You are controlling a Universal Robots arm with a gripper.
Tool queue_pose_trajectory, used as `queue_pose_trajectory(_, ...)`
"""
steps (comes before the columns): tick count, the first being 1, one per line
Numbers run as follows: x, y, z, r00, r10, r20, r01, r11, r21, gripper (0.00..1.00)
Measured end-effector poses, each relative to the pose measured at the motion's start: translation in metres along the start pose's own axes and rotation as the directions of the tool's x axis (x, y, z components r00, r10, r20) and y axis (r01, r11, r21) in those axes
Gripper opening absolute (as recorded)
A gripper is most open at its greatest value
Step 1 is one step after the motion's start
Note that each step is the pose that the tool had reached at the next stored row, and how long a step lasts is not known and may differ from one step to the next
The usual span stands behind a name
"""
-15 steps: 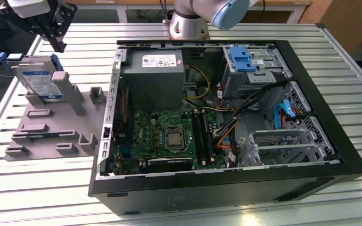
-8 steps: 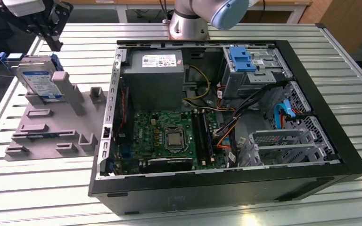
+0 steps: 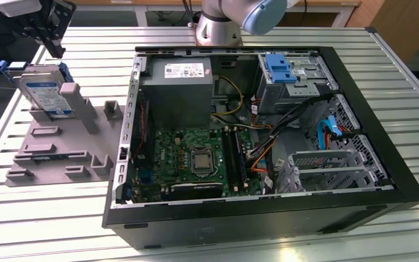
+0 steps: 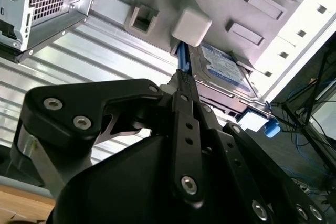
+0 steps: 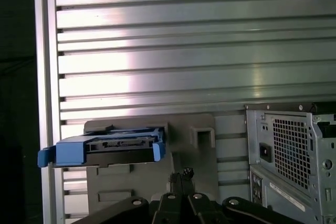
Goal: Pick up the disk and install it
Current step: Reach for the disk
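Observation:
The disk [image 3: 43, 94] is a silver drive with a white-and-blue label and blue side rails. It leans upright in a grey holder [image 3: 57, 144] at the exterior view's left, beside the open computer case [image 3: 384, 164]. My gripper [image 3: 55, 50] hangs just above and behind the disk's upper edge, not touching it. Its fingers are pressed together with nothing between them. In the second wrist view the gripper [image 4: 181, 76] points toward the disk [image 4: 226, 69]. In the first wrist view the disk [image 5: 107, 148] shows edge-on, a little aside from the gripper [image 5: 182, 173].
Inside the case lie a grey power-supply box [image 3: 179, 87], the motherboard [image 3: 195, 158], loose cables [image 3: 297, 117] and a drive bay holding a bare blue bracket [image 3: 280, 68]. Everything stands on a slatted metal table [image 3: 49, 213], whose edge is close beside the holder.

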State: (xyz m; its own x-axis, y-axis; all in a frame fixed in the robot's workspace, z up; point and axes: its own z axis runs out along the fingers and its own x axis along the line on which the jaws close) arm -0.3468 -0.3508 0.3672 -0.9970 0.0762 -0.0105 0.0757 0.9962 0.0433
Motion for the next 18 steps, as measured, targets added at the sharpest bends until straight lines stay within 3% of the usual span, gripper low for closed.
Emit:
queue_pose_trajectory(3,0.0036,0.0004,0.0001,1.0000,0.000,0.0000,0.000,1.0000,0.0000,0.11)
queue_pose_trajectory(10,0.0045,0.0003,0.0001,1.0000,0.000,0.0000,0.000,1.0000,0.0000,0.11)
queue_pose_trajectory(18,0.0203,-0.0007,0.0002,1.0000,0.000,0.0000,0.000,1.0000,0.0000,0.11)
